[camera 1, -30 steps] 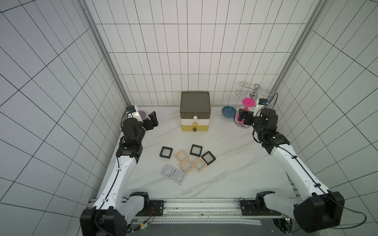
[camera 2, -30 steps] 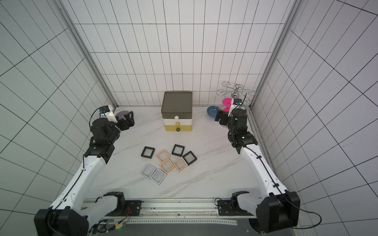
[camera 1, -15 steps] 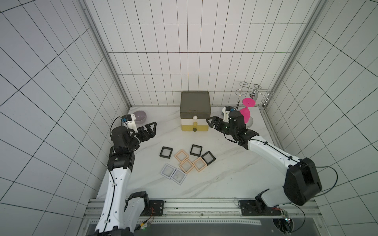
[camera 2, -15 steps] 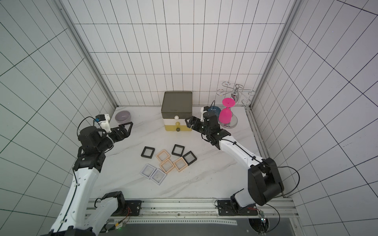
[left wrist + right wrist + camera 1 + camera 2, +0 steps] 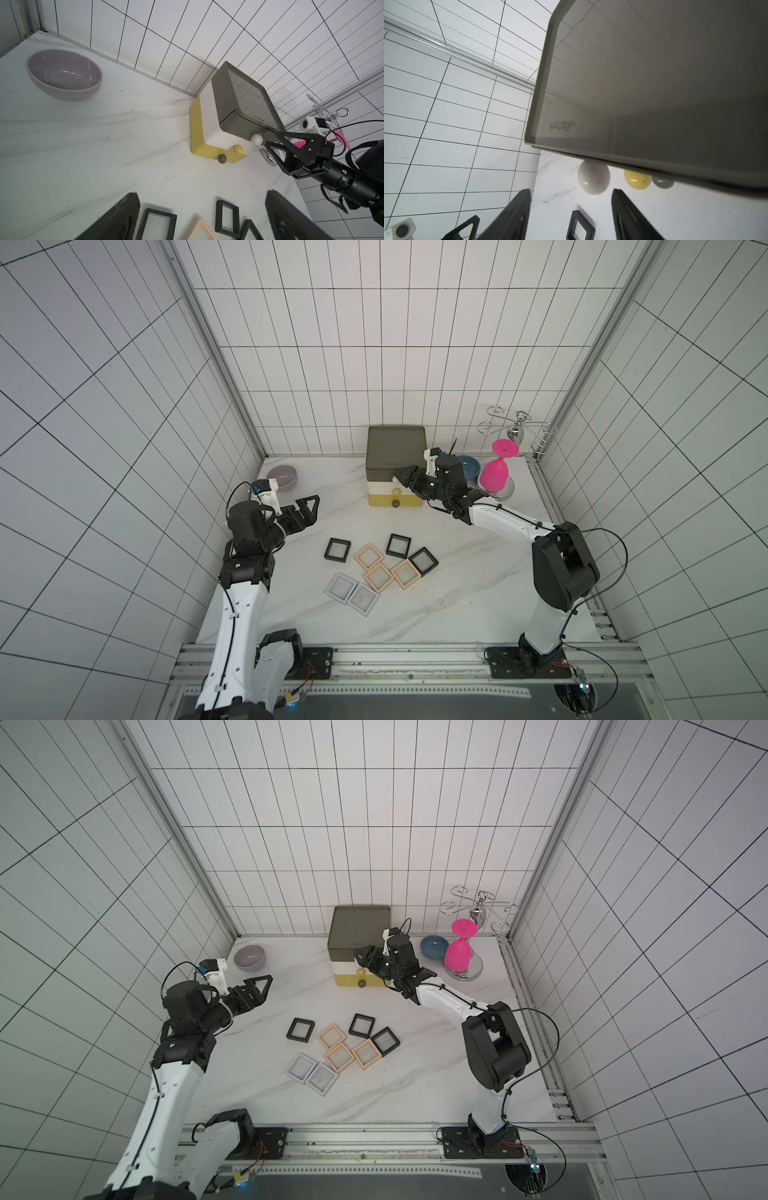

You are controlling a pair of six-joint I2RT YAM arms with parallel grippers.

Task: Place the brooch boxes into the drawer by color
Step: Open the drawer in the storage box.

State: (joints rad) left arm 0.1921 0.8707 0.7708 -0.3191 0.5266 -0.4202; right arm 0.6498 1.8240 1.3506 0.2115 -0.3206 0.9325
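Marble tabletop (image 5: 457, 572), right pincer (image 5: 571, 191) half-open, empty, near white knob (image 5: 593, 179)

The drawer (image 5: 395, 448) stands at the back of the desk (image 5: 457, 593), the brooch boxes (image 5: 379, 576) clustered before it, a bowl (image 5: 283, 477) to its left.

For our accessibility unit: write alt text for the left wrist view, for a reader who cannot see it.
The right gripper hovers, jaws apart, beside the white knob of the three-tier drawer. A lilac bowl sits apart; black brooch boxes lie nearer the camera.
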